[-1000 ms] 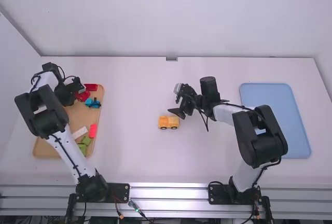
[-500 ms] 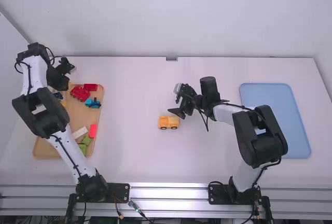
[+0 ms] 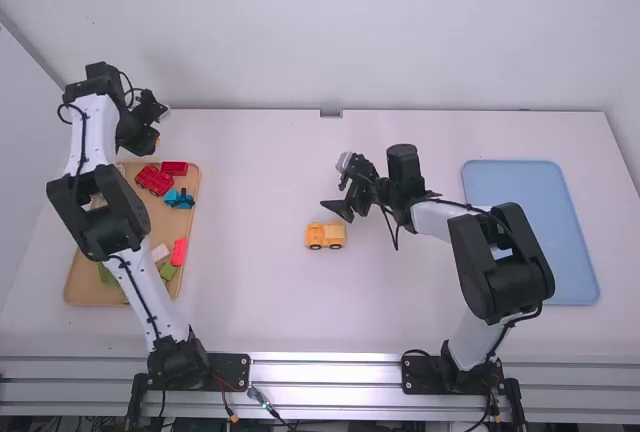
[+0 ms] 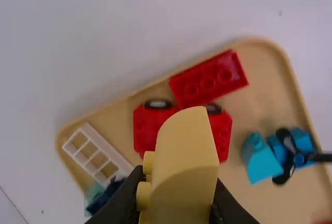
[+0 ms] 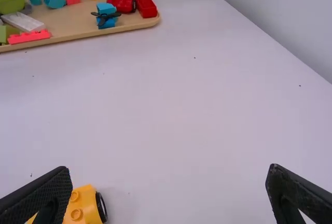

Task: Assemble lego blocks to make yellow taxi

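A curved, smooth-sided yellow block (image 4: 184, 156), studs showing along one side, sits gripped in the left end effector (image 3: 156, 133). The yellow toy vehicle (image 3: 325, 236) stands upright on dark wheels on the worktop (image 3: 250, 292), near the right end effector (image 3: 340, 189), studs up.

Two rail-mounted robot arms (image 3: 498, 267) suggest a lab.
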Robot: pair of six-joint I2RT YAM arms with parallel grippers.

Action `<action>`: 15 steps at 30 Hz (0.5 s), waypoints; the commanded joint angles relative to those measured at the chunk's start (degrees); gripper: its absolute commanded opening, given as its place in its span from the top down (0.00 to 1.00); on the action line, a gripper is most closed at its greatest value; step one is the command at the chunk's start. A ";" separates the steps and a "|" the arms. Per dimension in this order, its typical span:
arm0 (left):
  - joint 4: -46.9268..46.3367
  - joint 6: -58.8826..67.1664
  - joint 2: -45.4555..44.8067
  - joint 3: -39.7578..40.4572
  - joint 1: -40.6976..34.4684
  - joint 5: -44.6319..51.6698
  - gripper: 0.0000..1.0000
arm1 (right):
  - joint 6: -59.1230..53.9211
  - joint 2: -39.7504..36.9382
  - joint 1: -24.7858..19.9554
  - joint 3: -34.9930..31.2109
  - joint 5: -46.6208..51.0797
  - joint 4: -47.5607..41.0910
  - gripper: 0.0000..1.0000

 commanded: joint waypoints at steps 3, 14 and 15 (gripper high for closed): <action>5.35 -3.80 -3.21 -6.10 -1.29 -0.83 0.98 | 0.76 -0.61 0.72 0.33 -0.55 0.20 0.01; 25.05 0.26 -19.82 -32.20 -4.79 1.92 0.98 | 11.63 -0.61 0.44 0.33 -0.55 6.73 0.01; 27.36 0.46 -21.94 -34.91 -5.70 1.51 0.98 | 13.68 -0.61 0.44 0.33 -0.52 7.54 0.01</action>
